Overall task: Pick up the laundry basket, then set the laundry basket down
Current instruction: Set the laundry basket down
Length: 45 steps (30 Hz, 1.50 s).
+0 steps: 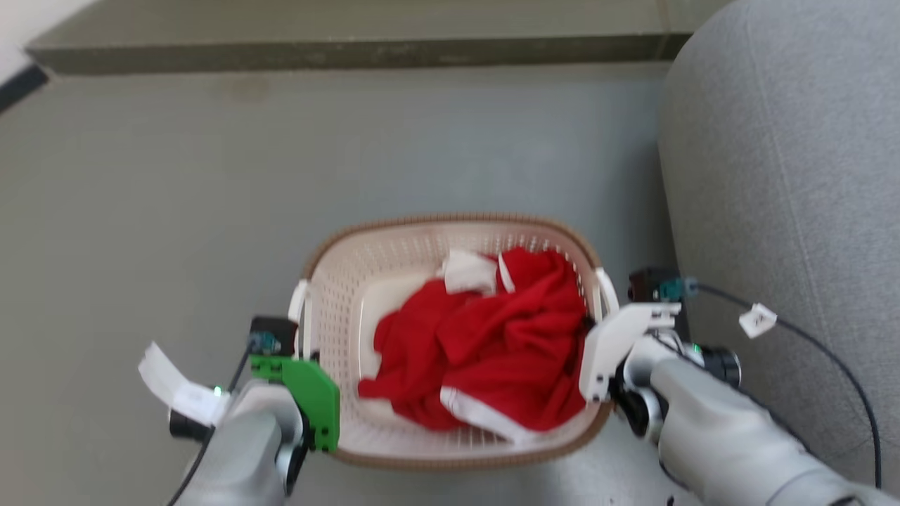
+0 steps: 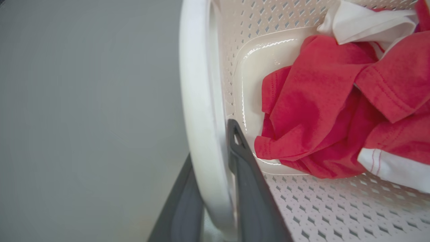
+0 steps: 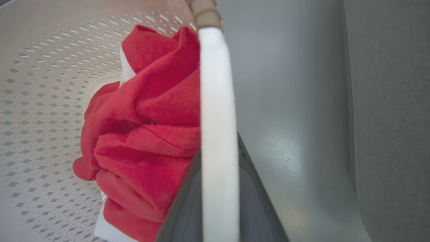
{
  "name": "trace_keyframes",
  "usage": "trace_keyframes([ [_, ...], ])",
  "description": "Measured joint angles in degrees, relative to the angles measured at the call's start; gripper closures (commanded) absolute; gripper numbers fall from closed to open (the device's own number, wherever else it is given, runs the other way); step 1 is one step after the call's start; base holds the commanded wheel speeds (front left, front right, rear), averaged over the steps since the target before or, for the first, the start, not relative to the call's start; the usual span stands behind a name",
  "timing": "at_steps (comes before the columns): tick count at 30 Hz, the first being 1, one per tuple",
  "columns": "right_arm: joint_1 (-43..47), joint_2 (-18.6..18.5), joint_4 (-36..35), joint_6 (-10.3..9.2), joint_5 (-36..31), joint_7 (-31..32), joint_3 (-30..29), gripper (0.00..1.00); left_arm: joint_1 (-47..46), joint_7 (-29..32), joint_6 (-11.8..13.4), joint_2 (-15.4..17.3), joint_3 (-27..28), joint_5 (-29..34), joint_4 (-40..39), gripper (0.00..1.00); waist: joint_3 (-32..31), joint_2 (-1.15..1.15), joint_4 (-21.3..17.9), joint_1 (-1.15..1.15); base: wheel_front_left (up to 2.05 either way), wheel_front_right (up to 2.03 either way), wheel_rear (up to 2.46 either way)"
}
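Left gripper (image 2: 211, 144) and right gripper (image 3: 218, 148) each have fingers closed on the white handles (image 2: 201, 84) of the laundry basket (image 1: 394, 225). Move both arms together and level, or the red garment (image 1: 485, 337) slides and it tips.

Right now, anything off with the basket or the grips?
Nothing stands out. The laundry basket is upright and looks intact; the red garment lies wholly inside, nothing spilled. The left gripper clamps the left handle, the right gripper the right handle, one finger either side.
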Motion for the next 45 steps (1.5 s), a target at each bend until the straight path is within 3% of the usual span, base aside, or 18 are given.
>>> trace_keyframes([
  [32,-20.62,-0.49,4.21,-0.01,-1.18,-3.36,-2.14,1.00,-19.31,-2.16,1.87,0.00,1.26,2.07,-1.07,1.00,25.50,0.00,1.54,0.01,0.00,0.00,0.00],
  [45,-23.64,-0.52,5.93,0.82,-1.77,-5.57,-2.70,1.00,-22.29,-4.99,2.05,-0.09,1.34,2.47,-0.29,1.00,34.08,0.00,2.03,0.01,0.00,0.00,0.00],
])
